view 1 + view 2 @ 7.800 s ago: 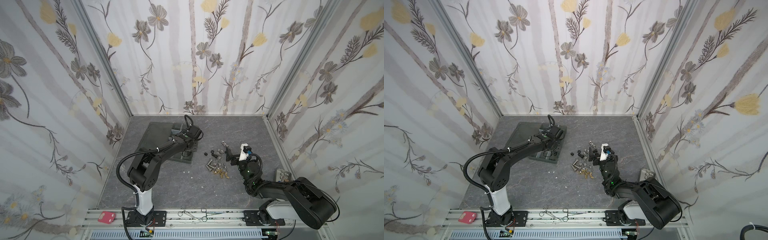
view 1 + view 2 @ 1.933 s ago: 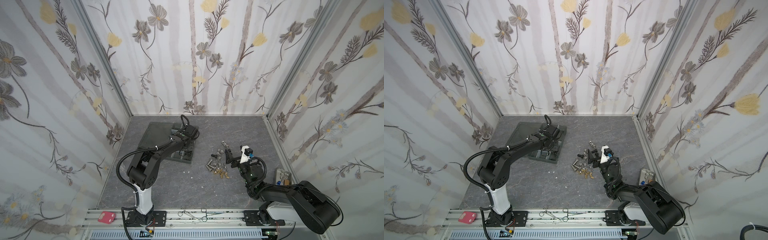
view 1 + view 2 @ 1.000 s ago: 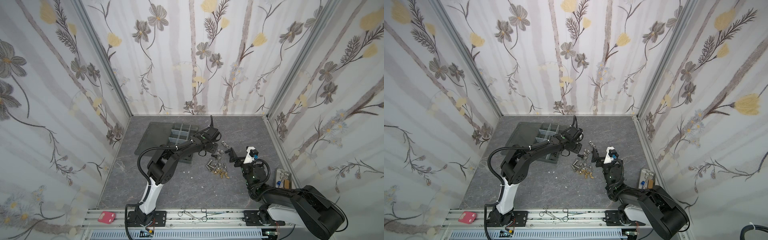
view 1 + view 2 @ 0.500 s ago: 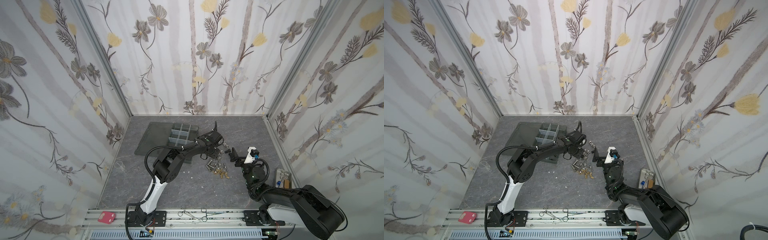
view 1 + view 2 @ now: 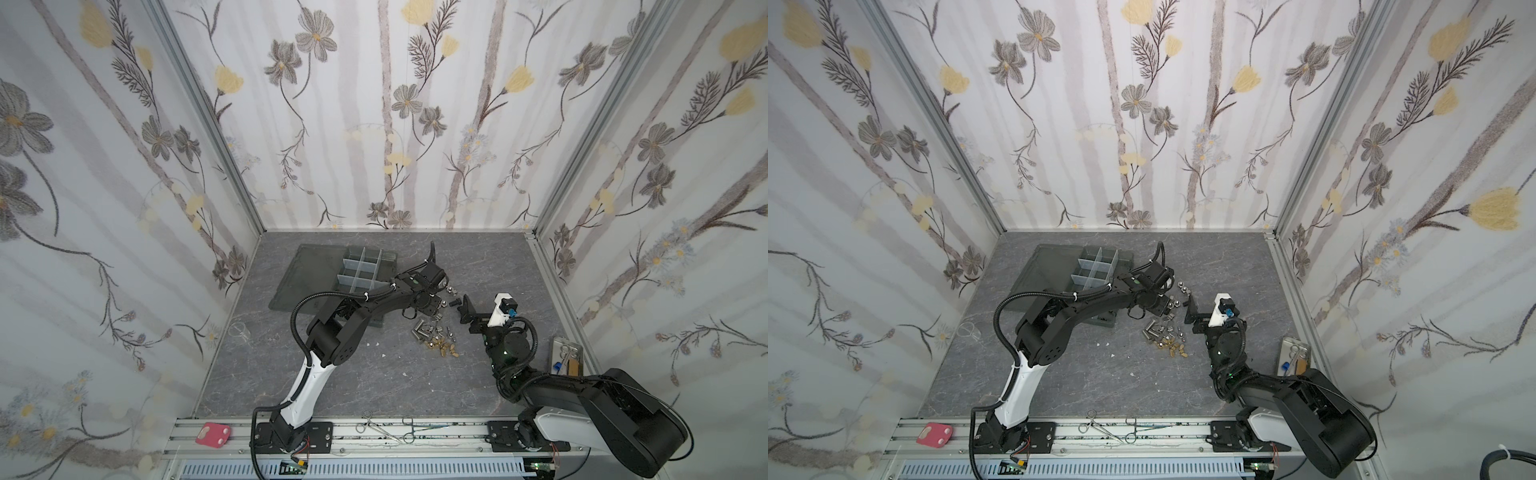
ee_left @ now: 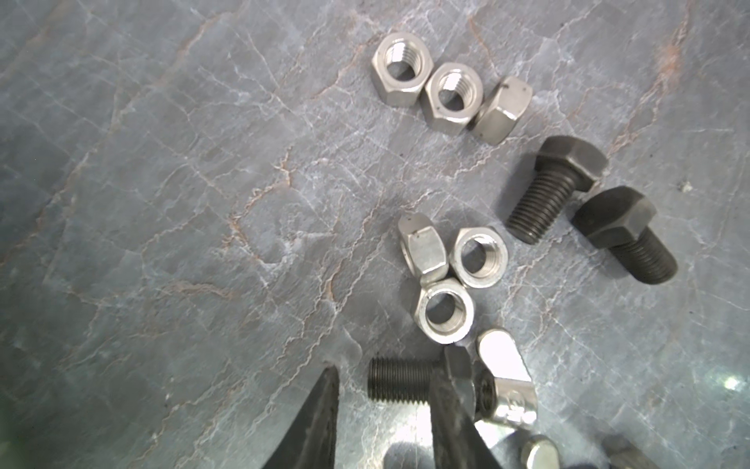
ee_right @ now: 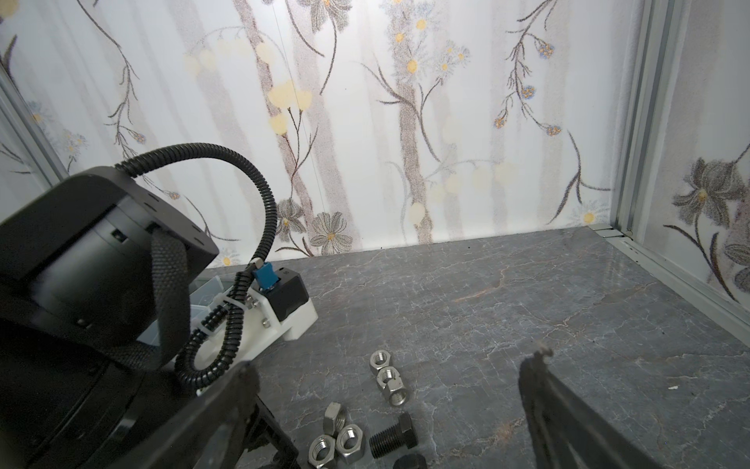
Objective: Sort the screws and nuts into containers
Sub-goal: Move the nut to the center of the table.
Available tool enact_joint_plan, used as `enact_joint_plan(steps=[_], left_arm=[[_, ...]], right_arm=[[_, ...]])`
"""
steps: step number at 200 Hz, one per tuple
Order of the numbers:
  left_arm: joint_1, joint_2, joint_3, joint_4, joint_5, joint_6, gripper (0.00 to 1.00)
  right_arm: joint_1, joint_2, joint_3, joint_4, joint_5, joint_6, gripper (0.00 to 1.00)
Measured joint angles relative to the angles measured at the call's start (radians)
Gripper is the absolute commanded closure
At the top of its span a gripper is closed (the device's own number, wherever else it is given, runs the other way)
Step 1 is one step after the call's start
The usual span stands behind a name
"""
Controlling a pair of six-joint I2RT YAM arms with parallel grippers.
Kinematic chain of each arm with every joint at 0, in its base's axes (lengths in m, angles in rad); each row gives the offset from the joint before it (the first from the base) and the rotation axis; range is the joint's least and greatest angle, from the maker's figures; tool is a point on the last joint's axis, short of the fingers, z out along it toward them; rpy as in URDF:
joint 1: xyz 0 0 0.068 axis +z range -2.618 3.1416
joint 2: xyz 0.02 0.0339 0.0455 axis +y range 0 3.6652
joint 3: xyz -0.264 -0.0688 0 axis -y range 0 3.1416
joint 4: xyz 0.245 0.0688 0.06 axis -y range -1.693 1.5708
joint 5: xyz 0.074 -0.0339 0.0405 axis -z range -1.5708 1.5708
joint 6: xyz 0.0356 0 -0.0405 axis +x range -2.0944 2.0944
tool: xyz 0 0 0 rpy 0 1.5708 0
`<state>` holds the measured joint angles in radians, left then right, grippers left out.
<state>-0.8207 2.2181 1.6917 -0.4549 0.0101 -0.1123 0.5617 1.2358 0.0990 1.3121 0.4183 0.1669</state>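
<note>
The screws and nuts lie in a loose pile (image 5: 432, 336) (image 5: 1165, 334) on the grey floor, right of the dark organizer box (image 5: 361, 266) (image 5: 1096, 264) with its pale-walled containers. My left gripper (image 5: 432, 303) (image 5: 1160, 305) (image 6: 383, 371) is down at the pile's far edge. Its jaws straddle a black bolt (image 6: 399, 383) lying flat, with a gap still showing beside the thread end. Silver nuts (image 6: 446, 280) and two more black bolts (image 6: 556, 191) lie just beyond. My right gripper (image 5: 463, 305) (image 5: 1192, 307) (image 7: 391, 361) hangs wide open and empty over the pile's right side.
The box's flat lid (image 5: 307, 270) lies open to the left. A small metal tray with scissors (image 5: 567, 355) sits by the right wall. Forceps (image 5: 386, 428) and a red piece (image 5: 214, 434) rest on the front rail. White specks dot the floor.
The left arm has swung from the organizer box to the pile and lowered onto a black bolt, its jaws narrowing. The right gripper has stayed open, nearly still.
</note>
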Motion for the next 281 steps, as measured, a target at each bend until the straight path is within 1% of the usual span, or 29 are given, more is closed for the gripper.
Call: enact_joint_plan(steps=[57, 92, 127, 157, 174, 197, 227, 243, 267, 281], left_arm=[[0.021, -0.034, -0.058, 0.013, -0.018, -0.022, 0.69], [0.054, -0.051, -0.082, 0.024, -0.066, -0.046, 0.73], [0.074, -0.078, -0.098, 0.008, -0.111, -0.053, 0.73], [0.070, -0.101, -0.100, 0.013, -0.110, -0.055, 0.73], [0.070, -0.109, -0.114, 0.023, -0.103, -0.058, 0.71], [0.084, -0.111, -0.122, 0.023, -0.104, -0.084, 0.73], [0.096, -0.095, -0.119, 0.008, -0.121, -0.097, 0.71], [0.088, -0.099, -0.137, 0.013, -0.121, -0.096, 0.67], [0.074, -0.116, -0.172, 0.014, -0.122, -0.067, 0.63], [0.071, -0.117, -0.172, 0.019, -0.121, -0.040, 0.62]], right_arm=[[0.000, 0.000, 0.002, 0.000, 0.000, 0.000, 0.00], [0.000, 0.000, 0.006, -0.007, 0.000, 0.000, 0.01], [0.000, 0.002, 0.010, -0.016, -0.001, 0.000, 0.00], [0.000, 0.005, 0.010, -0.023, -0.001, 0.008, 0.00], [0.000, 0.007, 0.011, -0.023, -0.001, 0.007, 0.00], [0.000, 0.007, 0.012, -0.023, -0.001, 0.007, 0.00], [0.000, 0.008, 0.013, -0.023, -0.001, 0.007, 0.00], [0.000, 0.009, 0.014, -0.023, -0.001, 0.007, 0.00], [0.000, 0.016, 0.018, -0.024, -0.001, 0.007, 0.00], [0.000, 0.020, 0.019, -0.024, -0.002, 0.007, 0.00]])
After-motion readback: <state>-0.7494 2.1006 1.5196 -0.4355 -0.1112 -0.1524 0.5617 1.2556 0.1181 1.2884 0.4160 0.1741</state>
